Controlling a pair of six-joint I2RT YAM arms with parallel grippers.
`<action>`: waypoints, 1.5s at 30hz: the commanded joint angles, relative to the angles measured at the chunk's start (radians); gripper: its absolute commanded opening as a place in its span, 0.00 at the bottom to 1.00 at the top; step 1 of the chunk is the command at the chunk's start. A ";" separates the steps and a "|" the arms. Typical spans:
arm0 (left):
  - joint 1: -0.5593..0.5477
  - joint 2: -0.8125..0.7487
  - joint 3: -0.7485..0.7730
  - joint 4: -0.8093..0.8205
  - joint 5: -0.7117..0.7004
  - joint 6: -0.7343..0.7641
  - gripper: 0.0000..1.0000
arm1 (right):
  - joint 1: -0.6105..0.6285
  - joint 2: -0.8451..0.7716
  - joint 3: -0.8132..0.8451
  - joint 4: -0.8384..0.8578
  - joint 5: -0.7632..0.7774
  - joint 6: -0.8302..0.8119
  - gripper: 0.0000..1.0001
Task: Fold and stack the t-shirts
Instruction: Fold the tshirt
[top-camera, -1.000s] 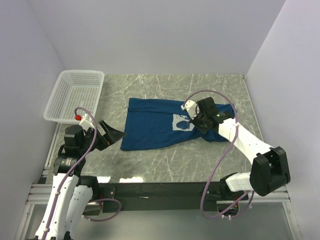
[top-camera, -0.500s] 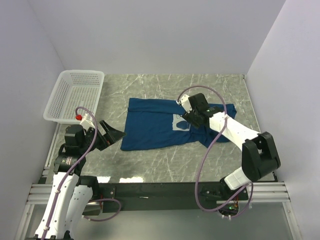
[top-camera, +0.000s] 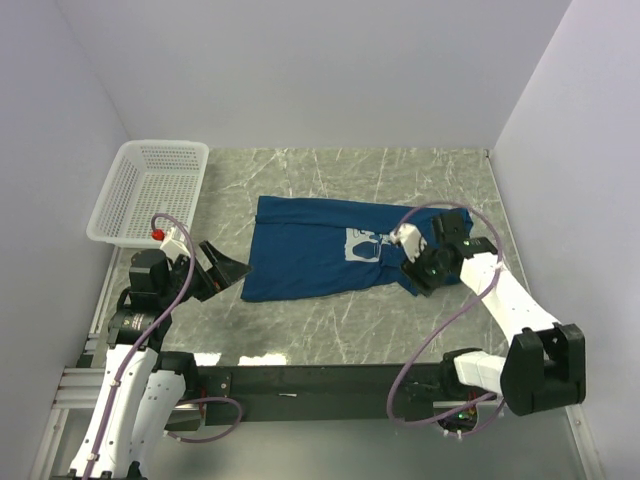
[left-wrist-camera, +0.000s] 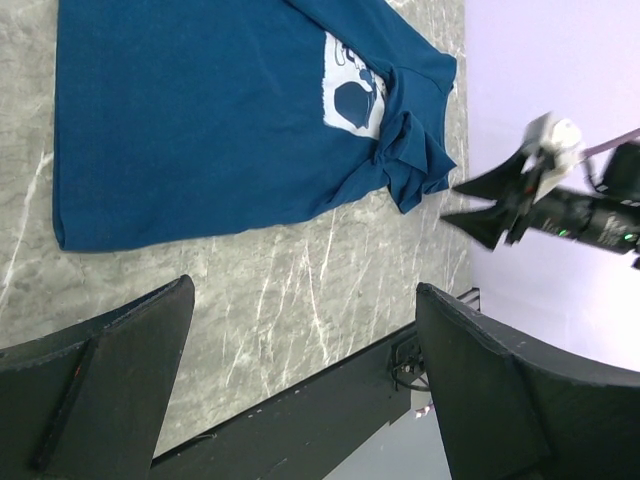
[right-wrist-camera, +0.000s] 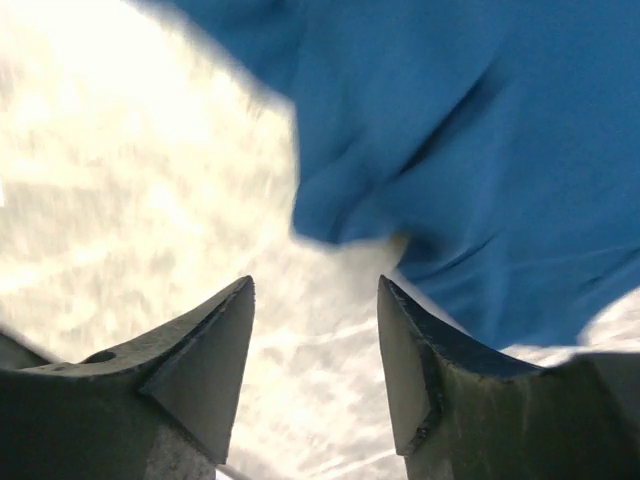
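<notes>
From above, the t-shirt (top-camera: 320, 255) lies flat mid-table, print up. The left gripper (top-camera: 222, 268), spread wide and empty, hangs just left of its near-left corner. The right gripper (top-camera: 413, 278) is by the bunched near-right corner.

Left wrist: the right jaws stand apart, holding nothing.

Right wrist, blurred: parted jaws over the table (right-wrist-camera: 120, 150), with cloth just beyond.

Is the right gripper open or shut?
Open: the right gripper shows its fingers apart in the wrist view, nothing between them; the t-shirt lies beyond.
</notes>
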 joint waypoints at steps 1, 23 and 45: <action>0.004 -0.001 -0.007 0.043 0.027 0.016 0.98 | -0.039 -0.074 -0.080 -0.142 -0.129 -0.223 0.62; 0.004 0.011 -0.009 0.043 0.016 0.012 0.97 | -0.092 -0.066 -0.286 0.151 -0.189 -1.120 0.61; 0.004 0.034 -0.036 0.076 0.019 -0.022 0.96 | -0.099 0.112 -0.231 0.157 -0.138 -1.163 0.24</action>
